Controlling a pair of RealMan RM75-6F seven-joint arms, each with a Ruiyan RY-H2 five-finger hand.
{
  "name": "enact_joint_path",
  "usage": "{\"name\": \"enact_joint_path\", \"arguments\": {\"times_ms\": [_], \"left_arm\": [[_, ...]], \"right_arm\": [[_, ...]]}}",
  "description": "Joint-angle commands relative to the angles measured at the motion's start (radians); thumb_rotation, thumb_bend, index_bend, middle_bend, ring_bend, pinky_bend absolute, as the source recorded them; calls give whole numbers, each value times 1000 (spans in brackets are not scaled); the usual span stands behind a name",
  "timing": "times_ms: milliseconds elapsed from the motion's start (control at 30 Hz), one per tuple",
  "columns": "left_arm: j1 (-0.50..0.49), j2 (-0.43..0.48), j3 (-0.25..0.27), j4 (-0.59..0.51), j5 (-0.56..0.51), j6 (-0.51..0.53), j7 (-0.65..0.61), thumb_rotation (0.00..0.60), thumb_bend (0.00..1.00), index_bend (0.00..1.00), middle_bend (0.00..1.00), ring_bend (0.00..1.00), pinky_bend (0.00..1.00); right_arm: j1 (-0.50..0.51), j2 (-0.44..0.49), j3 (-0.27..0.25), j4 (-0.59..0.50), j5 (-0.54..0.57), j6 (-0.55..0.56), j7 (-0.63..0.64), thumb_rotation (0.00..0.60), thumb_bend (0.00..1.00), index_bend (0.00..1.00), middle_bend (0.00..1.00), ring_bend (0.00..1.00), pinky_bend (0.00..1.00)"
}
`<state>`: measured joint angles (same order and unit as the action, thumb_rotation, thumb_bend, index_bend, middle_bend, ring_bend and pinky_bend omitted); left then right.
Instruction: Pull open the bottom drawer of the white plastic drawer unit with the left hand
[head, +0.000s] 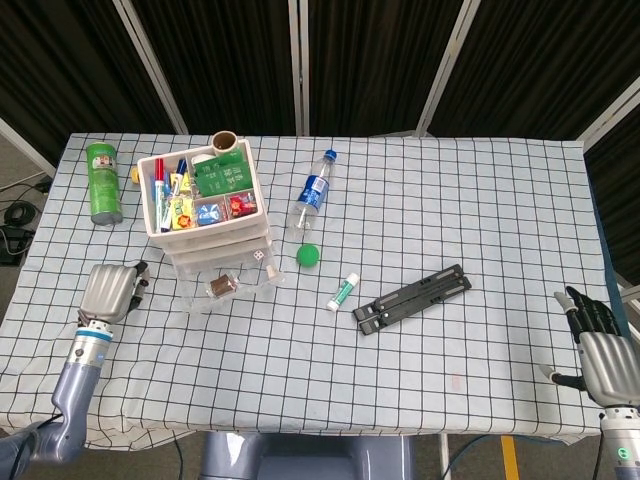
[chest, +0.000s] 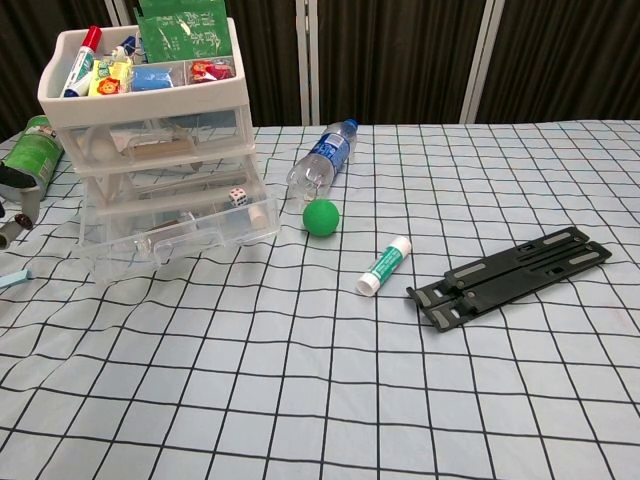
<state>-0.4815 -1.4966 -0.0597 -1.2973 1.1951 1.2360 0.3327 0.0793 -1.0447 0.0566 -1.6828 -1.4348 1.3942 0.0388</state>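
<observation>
The white plastic drawer unit (head: 205, 215) (chest: 150, 120) stands at the table's left, its top tray full of pens and small items. Its clear bottom drawer (head: 228, 283) (chest: 180, 232) sticks out a little further than the drawers above it and holds a small brown item and a die. My left hand (head: 110, 291) rests low over the table, left of the bottom drawer and apart from it. It holds another small dark brown item at its fingertips. Only its fingertips (chest: 17, 200) show in the chest view, at the left edge. My right hand (head: 600, 350) is at the front right corner, fingers spread, empty.
A green can (head: 103, 182) lies behind the left hand. Right of the unit are a water bottle (head: 313, 192), a green ball (head: 308, 255), a glue stick (head: 343, 291) and a black folding stand (head: 412, 298). A blue scrap (chest: 10, 278) lies by the left edge.
</observation>
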Motion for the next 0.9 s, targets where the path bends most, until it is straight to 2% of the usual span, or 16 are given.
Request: {"name": "enact_joint_path", "arguments": {"times_ms": [33,333,433,533,633,733,800,900], "left_arm": [[1,-5,-11,-9,-10,-3,12,600,394,338,972,946,857],[26,10,-14,-26,21,27,-14,600,318,268,946,923,838],[48,20,-8,-39,62,72,-54,600,307,256,873,855,748],[88,30,5,-60,119,147,-131,600,292,198,707,727,614],[129,48,23,-90,153,197,-195,600,275,113,488,554,479],[164,59,37,-109,177,244,-235,600,265,28,253,355,347],[198,65,54,-128,191,282,-265,600,255,2,63,162,248],[237,86,76,-170,186,293,-284,600,248,0,0,11,136]], "right_arm": [[0,1,0,0,-1,1,1,600,19,0,0,0,0],[0,-1,-2,-1,-3,0,-5,600,18,0,0,0,0],[1,-4,-3,1,-2,-2,-11,600,18,0,0,0,0],[4,-7,-4,3,-7,-3,-17,600,18,0,0,0,0],[5,-9,-7,7,-24,2,-8,600,18,0,0,0,0],[5,-10,-7,14,-34,9,-3,600,19,0,0,0,0],[4,-13,-6,20,-35,14,-7,600,18,0,0,0,0],[2,-22,-1,26,-30,23,-18,600,18,0,0,0,0]]}}
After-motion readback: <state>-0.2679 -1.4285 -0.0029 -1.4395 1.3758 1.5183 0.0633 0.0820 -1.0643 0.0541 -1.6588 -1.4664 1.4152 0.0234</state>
